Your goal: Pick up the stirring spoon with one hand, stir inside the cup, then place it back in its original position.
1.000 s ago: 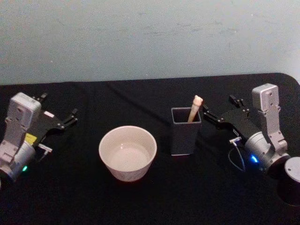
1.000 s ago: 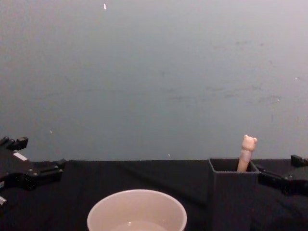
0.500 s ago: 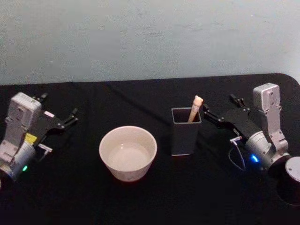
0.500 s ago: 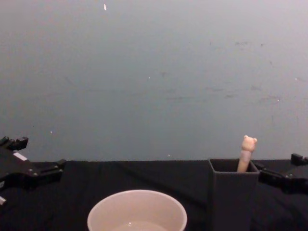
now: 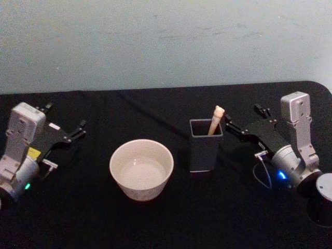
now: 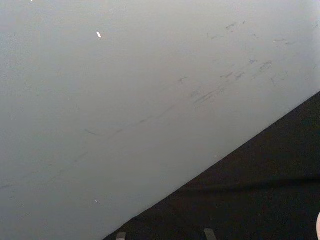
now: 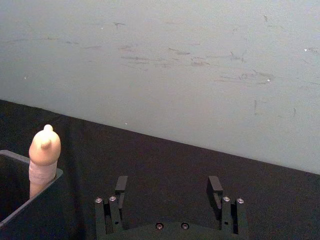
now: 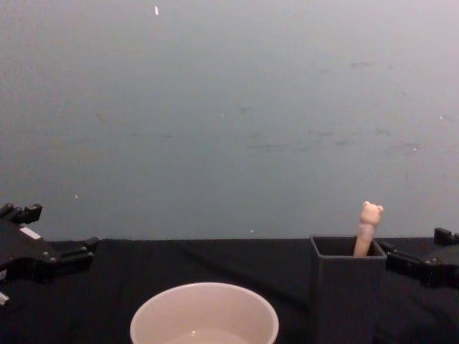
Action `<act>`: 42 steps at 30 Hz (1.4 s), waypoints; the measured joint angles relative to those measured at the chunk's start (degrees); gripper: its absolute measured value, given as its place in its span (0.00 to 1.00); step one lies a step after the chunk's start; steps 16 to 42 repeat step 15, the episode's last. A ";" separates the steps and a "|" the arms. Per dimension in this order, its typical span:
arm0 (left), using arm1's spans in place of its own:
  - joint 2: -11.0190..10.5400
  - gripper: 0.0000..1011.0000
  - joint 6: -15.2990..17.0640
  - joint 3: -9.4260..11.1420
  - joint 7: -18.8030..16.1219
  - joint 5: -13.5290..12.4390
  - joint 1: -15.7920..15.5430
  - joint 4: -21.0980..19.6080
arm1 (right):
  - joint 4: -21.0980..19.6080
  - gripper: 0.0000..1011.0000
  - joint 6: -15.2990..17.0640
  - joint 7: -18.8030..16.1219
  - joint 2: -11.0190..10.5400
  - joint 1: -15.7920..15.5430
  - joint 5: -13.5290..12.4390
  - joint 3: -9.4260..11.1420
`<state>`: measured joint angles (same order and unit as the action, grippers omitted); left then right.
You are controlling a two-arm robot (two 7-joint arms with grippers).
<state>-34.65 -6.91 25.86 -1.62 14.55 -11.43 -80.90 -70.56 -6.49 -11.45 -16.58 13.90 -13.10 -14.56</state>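
No legible text, brand, number or sign is found on any item. The left arm (image 5: 21, 150) carries a small yellow label and a white tag (both too small to read).

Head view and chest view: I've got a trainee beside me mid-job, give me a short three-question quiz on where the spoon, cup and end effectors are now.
1. True or false: the slim spoon with the beige bear-head handle stands in the dark grey square holder.
2. Which end effector is nearer the spoon? A) left end effector B) right end effector
3. Fill in: the wide cream-white round cup sits on the holder's ____ side, by the robot's sides.

Key
1. True; only the handle sticks out above the rim.
2. B; it hangs open just beside the holder, holding nothing. The left one is open too, far beyond the cup.
3. Left.
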 joint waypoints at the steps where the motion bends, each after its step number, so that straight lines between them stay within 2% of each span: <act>1: 0.00 0.99 0.00 0.00 0.00 0.00 0.00 0.00 | 0.00 0.99 0.00 0.00 0.00 0.00 0.00 0.00; 42: 0.00 0.99 0.00 0.00 0.00 0.00 0.00 0.00 | -0.02 0.99 0.00 0.00 0.00 0.00 -0.04 0.00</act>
